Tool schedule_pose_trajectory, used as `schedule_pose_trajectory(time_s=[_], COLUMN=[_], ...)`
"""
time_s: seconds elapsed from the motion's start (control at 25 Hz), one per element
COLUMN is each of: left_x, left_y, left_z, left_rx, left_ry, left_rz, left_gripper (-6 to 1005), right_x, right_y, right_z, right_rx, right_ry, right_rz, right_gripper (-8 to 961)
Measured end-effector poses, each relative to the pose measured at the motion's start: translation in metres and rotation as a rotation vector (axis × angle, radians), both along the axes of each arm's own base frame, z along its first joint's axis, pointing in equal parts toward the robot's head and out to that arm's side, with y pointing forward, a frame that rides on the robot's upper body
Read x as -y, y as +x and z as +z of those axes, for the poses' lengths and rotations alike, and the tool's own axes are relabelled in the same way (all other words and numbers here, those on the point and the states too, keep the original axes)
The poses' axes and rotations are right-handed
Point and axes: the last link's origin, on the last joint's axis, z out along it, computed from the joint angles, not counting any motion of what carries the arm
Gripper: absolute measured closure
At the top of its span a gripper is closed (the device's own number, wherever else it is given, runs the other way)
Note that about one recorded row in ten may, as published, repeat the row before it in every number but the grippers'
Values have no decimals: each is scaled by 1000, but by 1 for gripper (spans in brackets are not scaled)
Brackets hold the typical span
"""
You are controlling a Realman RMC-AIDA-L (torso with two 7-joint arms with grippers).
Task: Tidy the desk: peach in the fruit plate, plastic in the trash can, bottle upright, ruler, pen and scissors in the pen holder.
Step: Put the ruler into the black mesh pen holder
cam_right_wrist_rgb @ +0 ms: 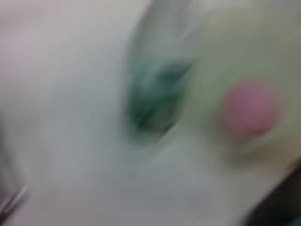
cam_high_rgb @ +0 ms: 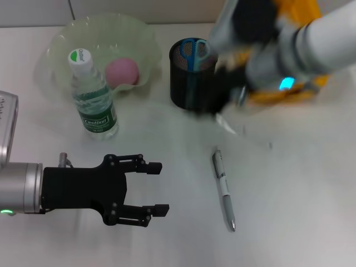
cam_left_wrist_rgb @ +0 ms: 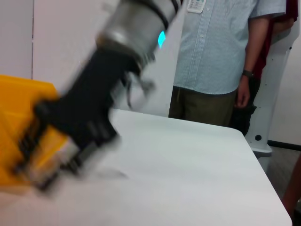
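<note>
Head view: the black mesh pen holder (cam_high_rgb: 186, 75) is taken as the landmark on the white desk (cam_high_rgb: 289, 183). Scissors (cam_high_rgb: 192, 53) with blue handles are seen standing inside it. To its left, the pale green fruit plate (cam_high_rgb: 61, 41) is found, with the pink peach (cam_high_rgb: 122, 72) lying in it. A water bottle (cam_high_rgb: 93, 97) with a white cap and green label is set upright just in front of the plate, left of the pen holder. A silver pen (cam_high_rgb: 224, 189) is lying flat on the desk, nearer the robot than the pen holder and a little to its right. The right claw (cam_high_rgb: 225, 92) is blurred just beside the pen holder's right side, in front of a yellow bin (cam_high_rgb: 300, 89); whether it is open or closed cannot be told. The left claw (cam_high_rgb: 156, 188) is held over the desk well in front of the pen holder and to its left, with its fingers spread apart and nothing between them.
</note>
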Motion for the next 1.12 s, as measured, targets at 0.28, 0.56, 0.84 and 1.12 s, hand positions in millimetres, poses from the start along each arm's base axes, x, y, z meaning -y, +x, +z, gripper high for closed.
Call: schedule_pose_trajectory(time_s=[0.28, 0.56, 0.84, 1.12], left_x=[0, -1, -4, -3], left_y=[0, 3, 7, 8], left_z=[0, -3, -4, -4], left_rx=[3, 13, 17, 22], left_ry=[2, -12, -23, -31], left_rz=[2, 4, 1, -3], left_gripper=[196, 196, 196, 196], right_x=[-7, 7, 3, 3], right_y=[-31, -17, 27, 49], right_z=[66, 58, 51, 32], right_rx=[-435, -711, -854, -866], right_ry=[351, 453, 590, 554], right_rz=[191, 426, 407, 323], right_gripper=[576, 577, 575, 573])
